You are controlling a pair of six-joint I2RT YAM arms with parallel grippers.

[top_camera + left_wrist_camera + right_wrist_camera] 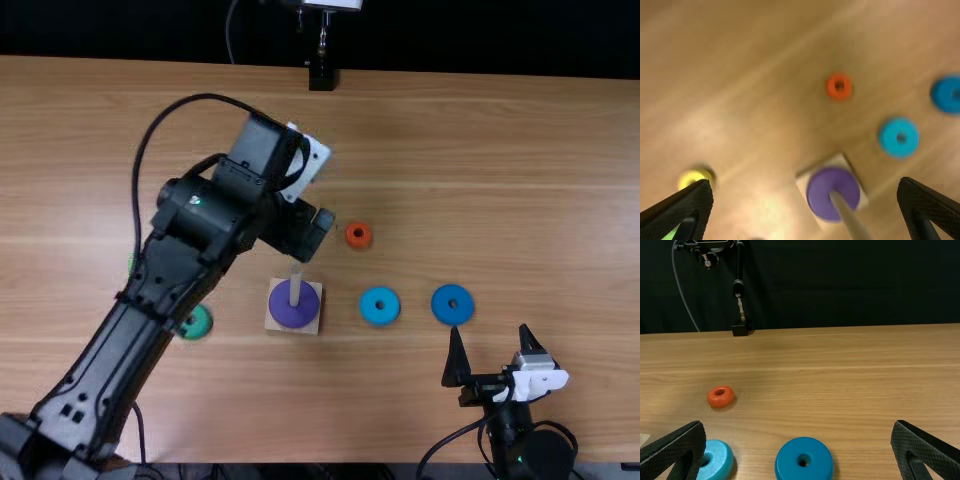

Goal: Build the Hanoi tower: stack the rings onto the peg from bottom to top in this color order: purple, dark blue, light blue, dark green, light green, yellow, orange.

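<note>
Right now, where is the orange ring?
In the top view, the orange ring lies on the table, right of the peg and just beyond the light blue ring.

Left gripper (308, 232) and right gripper (489, 330) have fingers spread wide.

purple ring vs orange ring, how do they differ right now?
Place: the purple ring is on the peg; the orange ring is off it, on the table.
Size: the purple ring is clearly wider than the orange ring.
Shared: both are round and lie flat.
</note>
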